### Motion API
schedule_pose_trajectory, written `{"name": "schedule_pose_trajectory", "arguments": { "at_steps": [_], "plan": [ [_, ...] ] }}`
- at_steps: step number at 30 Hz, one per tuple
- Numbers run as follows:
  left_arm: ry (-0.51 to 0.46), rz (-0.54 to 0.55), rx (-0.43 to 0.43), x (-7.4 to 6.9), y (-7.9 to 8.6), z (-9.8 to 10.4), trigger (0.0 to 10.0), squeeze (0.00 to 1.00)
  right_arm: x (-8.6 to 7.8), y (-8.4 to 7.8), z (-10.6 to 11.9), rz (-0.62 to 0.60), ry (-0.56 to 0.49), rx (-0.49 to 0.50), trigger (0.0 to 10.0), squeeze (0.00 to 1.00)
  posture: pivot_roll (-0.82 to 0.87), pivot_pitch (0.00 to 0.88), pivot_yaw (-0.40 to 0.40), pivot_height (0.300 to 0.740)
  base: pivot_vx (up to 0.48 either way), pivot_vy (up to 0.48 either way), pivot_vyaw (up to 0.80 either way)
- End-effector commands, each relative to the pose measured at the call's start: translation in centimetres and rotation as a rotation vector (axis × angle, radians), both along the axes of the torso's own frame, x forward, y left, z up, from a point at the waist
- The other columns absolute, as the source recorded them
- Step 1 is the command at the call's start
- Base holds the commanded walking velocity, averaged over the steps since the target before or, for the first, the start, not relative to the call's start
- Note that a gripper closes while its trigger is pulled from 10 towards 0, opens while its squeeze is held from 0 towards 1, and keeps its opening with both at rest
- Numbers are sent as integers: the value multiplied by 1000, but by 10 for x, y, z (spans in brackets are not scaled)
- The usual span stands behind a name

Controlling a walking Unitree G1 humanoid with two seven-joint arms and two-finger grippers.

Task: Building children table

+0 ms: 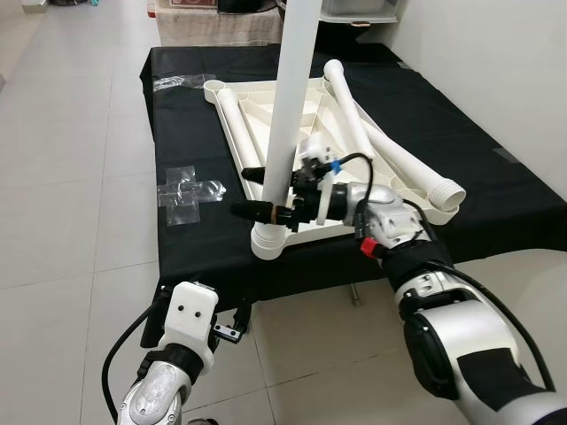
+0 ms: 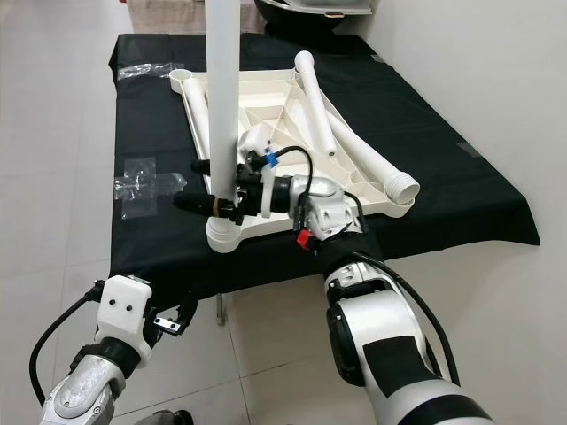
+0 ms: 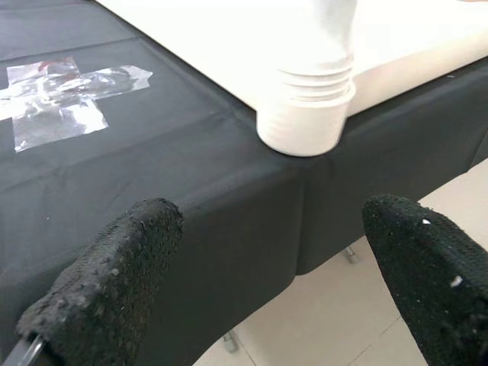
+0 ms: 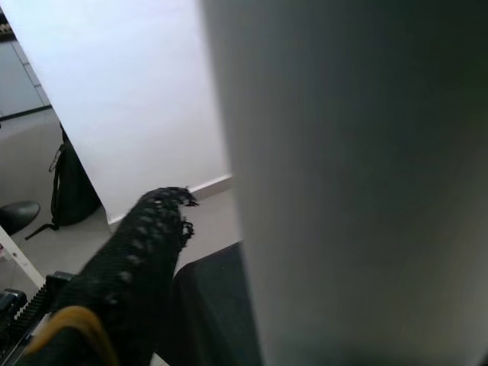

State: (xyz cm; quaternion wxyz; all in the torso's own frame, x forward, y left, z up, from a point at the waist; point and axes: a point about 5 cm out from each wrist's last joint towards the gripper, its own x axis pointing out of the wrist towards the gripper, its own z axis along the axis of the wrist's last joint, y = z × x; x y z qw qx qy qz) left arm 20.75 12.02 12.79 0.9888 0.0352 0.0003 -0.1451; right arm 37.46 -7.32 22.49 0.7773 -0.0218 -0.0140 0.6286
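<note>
A white table top (image 1: 323, 232) lies upside down on a black-covered surface (image 1: 496, 195). One white leg (image 1: 288, 106) stands upright in the near corner socket (image 1: 267, 241). My right gripper (image 1: 244, 192) reaches in from the right, its black fingers open around the lower part of this leg. In the right wrist view the leg (image 4: 358, 183) looms close beside one finger (image 4: 145, 244). My left gripper (image 3: 267, 290) is open and hangs low in front of the cloth's edge, below the socket (image 3: 305, 126). Three more white legs lie on the table top, one of them (image 1: 354, 111) along its right side.
Clear tape (image 1: 186, 193) lies on the cloth left of the table top, and more (image 1: 177, 82) lies near the far left corner. Tiled floor (image 1: 62, 177) spreads to the left and in front. A white wall runs along the right.
</note>
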Motion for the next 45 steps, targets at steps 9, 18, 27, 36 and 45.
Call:
{"name": "schedule_pose_trajectory", "arguments": {
  "at_steps": [9, 18, 27, 36, 45],
  "plan": [
    [17, -5, 10, -2, -2, -5, 10000, 0, 13, 8, -1, -264, -25, 33, 0, 0, 151, 133, -134, 740, 0, 0, 0],
    [18, -16, 13, -1, -2, -5, 10000, 0, 27, -19, -25, -1064, 20, 24, 0, 0, 141, 127, -125, 740, 0, 0, 0],
    [18, -23, 21, 0, -3, -5, 10000, 0, -4, 0, -34, -1526, 99, 173, 0, 0, 153, 118, -128, 740, 0, 0, 0],
    [23, -27, 22, -1, -3, -7, 10000, 0, -5, 20, -13, -1324, -13, 333, 10000, 1000, 143, 108, -124, 740, 0, 0, 0],
    [19, -31, 24, 1, -4, -7, 10000, 0, 0, 12, -33, -730, 169, 253, 10000, 0, 142, 108, -127, 740, 0, 0, 0]
  ]
}}
